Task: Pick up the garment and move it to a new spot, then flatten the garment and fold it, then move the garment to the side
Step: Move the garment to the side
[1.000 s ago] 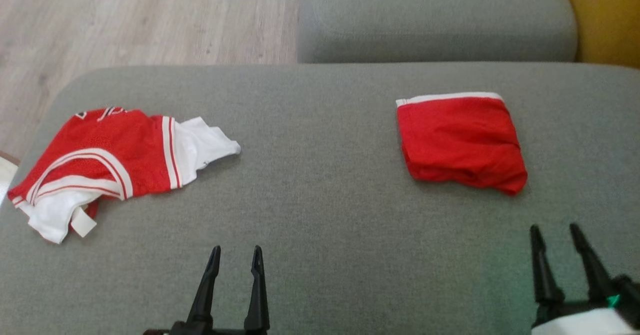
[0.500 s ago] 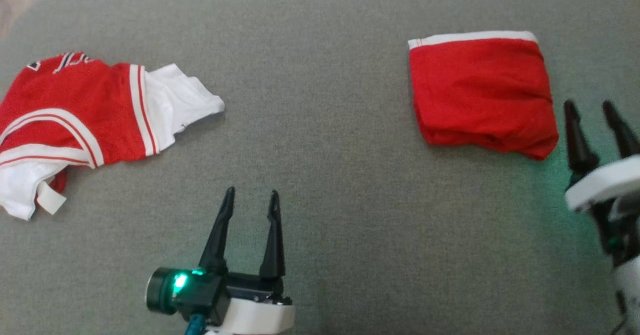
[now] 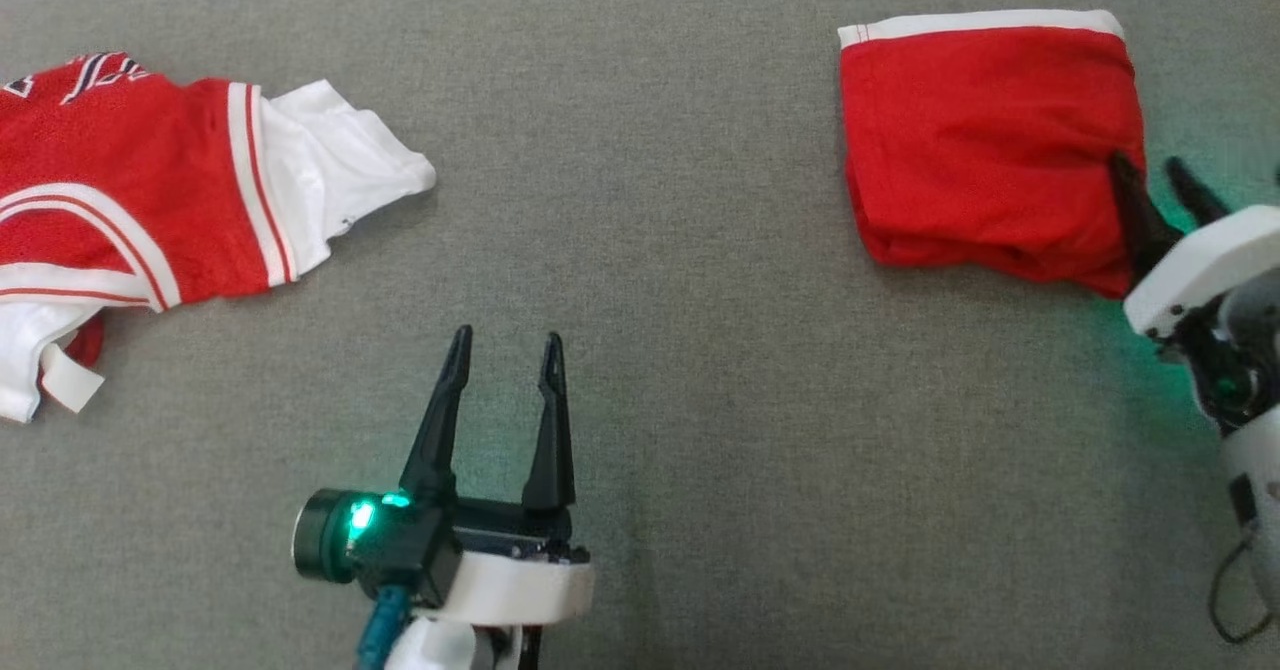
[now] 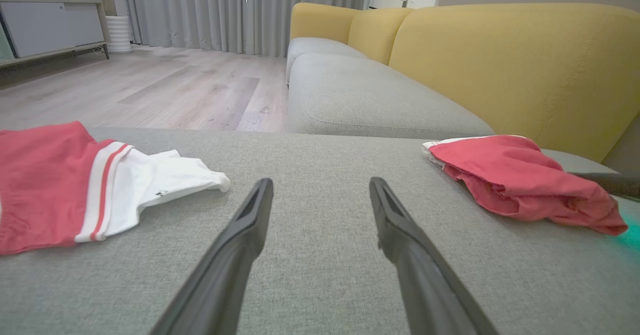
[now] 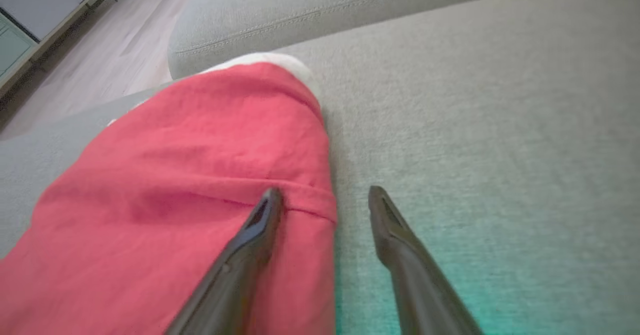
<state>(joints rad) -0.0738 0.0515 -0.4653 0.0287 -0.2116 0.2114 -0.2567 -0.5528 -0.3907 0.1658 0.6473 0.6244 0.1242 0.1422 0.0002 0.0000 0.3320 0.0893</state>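
Your left gripper (image 3: 507,334) hangs open over bare cushion (image 3: 700,400); your right gripper (image 3: 1145,160), jaws apart, straddles the right edge of the folded red garment (image 3: 980,140) on the cushion's right side. Pinch only the top layer there and the fold may spill open when lifted. Lettering on the jersey (image 3: 130,180), far left, is cut off and unreadable.

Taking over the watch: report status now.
Left gripper open, hovering over cushion. Right gripper open, astride folded red garment, right edge. Red-and-white jersey far left, not in the way.
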